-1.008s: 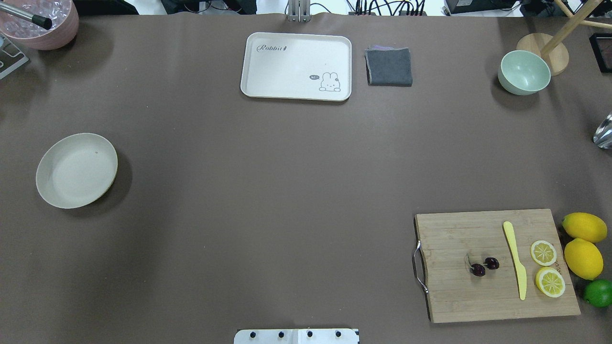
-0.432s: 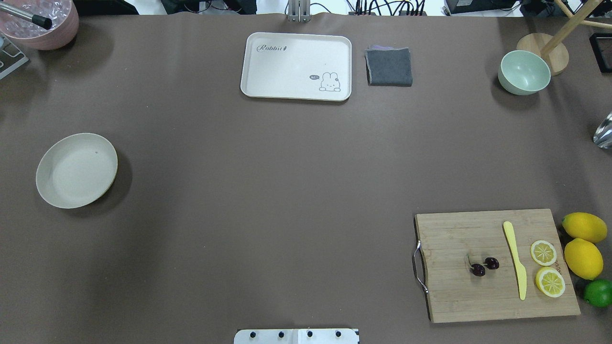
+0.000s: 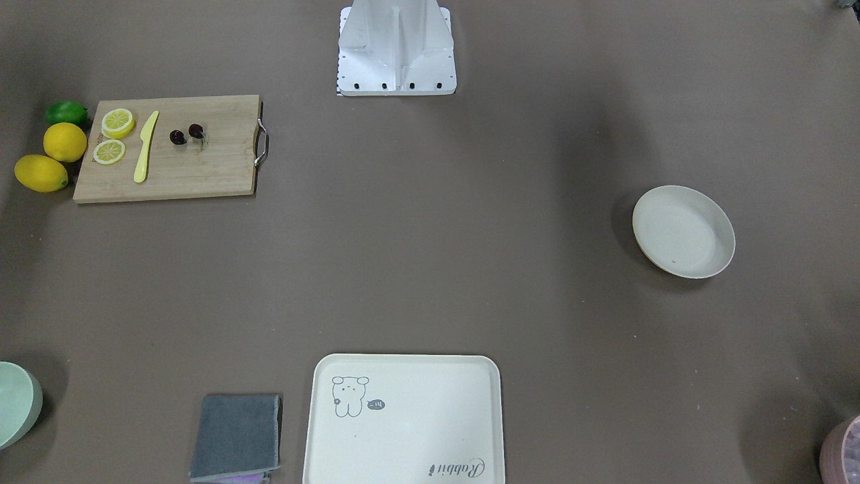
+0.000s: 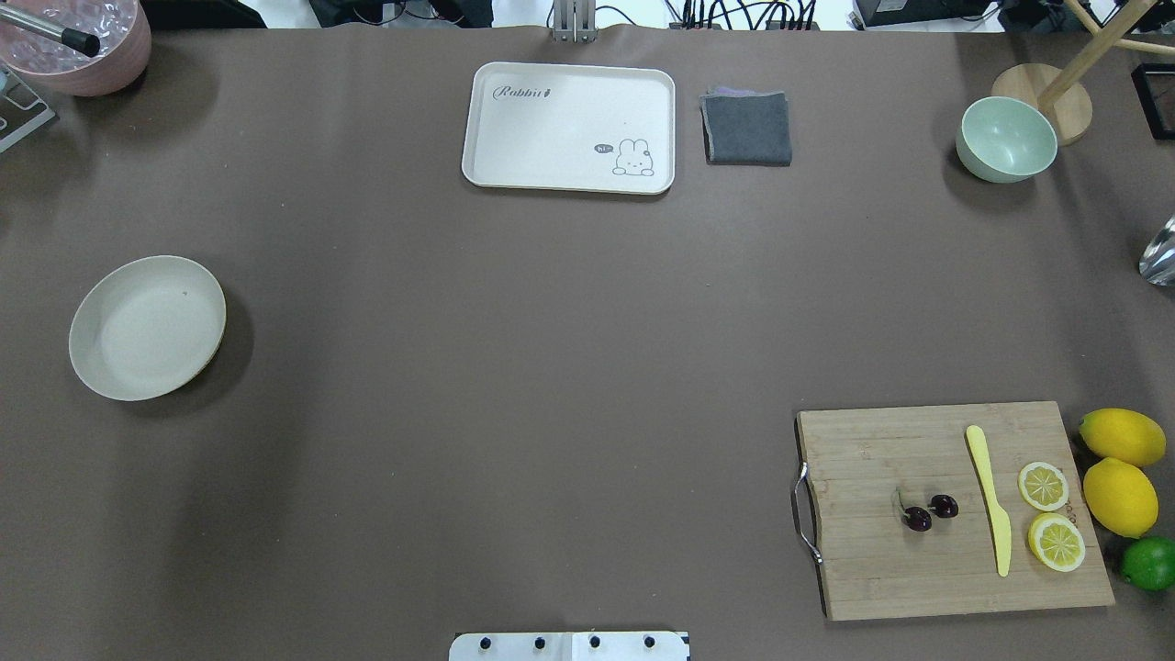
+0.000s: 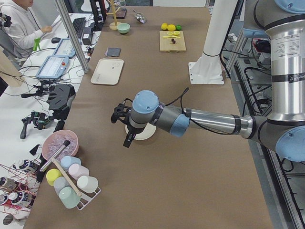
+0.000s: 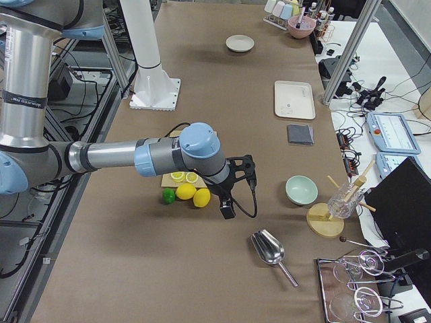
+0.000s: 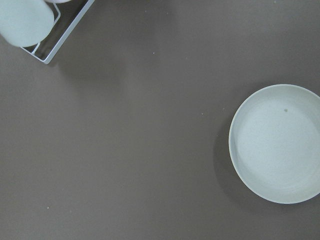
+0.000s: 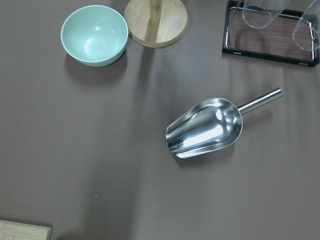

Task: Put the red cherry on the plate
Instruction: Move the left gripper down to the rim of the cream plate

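Soft, even light from above fills the matte brown bench (image 4: 551, 367), with no glare on it. The plate (image 4: 147, 328) throws a blurred dark shadow to its right, and the green bowl (image 4: 1006, 138) throws one to its left. Bright highlights streak the steel scoop (image 8: 205, 127). Every view is sharp. Faint, broad shadows dim the bench's near left.

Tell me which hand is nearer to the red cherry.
Right. The right hand hangs just beyond the lemons, near the red cherry; the left hand hangs by the plate, far from it.
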Controlling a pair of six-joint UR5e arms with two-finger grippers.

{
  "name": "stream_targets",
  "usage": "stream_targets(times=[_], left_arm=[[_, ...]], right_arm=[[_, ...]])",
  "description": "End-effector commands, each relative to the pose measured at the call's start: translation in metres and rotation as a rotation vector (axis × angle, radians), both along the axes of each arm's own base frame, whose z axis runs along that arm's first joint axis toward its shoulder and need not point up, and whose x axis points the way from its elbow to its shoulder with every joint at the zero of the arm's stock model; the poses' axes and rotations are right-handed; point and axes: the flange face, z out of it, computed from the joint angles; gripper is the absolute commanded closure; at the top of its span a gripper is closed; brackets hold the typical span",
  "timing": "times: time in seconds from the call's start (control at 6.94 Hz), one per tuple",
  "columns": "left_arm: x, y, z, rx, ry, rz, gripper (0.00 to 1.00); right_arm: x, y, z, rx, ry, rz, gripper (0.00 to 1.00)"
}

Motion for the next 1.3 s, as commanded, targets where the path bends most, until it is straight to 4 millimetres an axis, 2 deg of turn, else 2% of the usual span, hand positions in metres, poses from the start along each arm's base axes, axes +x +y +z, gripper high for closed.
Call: stream_targets(times=[0.0,0.14,0.29,0.43,0.58,0.72,0.86,1.01,1.15], left_arm=[[0.011,-0.009,-0.005,-0.014,0.021,-0.008,0.02],[0.063,-0.013,-0.001,-0.075,0.041,0.041,0.02],[0.098,-0.020,0.007,-0.132,0.069,0.052,0.02],[0.136,-0.027,0.026,-0.185,0.097,0.067,0.02],[0.166,-0.039,0.053,-0.184,0.129,0.080,0.02],[0.198,-0.052,0.077,-0.183,0.167,0.079,0.02],[0.233,-0.053,0.094,-0.160,0.147,0.048,0.02],[0.263,-0.043,0.096,-0.143,0.131,0.069,0.02],[0.263,-0.039,0.100,-0.156,0.132,0.063,0.06]], right_arm=[[-0.011,0.018,0.017,0.054,-0.032,-0.011,0.00],[-0.040,0.016,0.027,-0.016,-0.055,-0.043,0.00],[-0.080,0.006,0.024,-0.106,-0.080,-0.044,0.00],[-0.105,0.001,0.022,-0.129,-0.059,-0.052,0.00],[-0.128,-0.003,0.017,-0.139,-0.066,-0.064,0.00],[-0.147,-0.006,0.011,-0.145,-0.076,-0.065,0.00],[-0.162,-0.006,0.008,-0.153,-0.083,-0.058,0.00],[-0.169,-0.007,0.003,-0.142,-0.089,-0.055,0.00],[-0.170,-0.008,0.002,-0.135,-0.092,-0.060,0.00]])
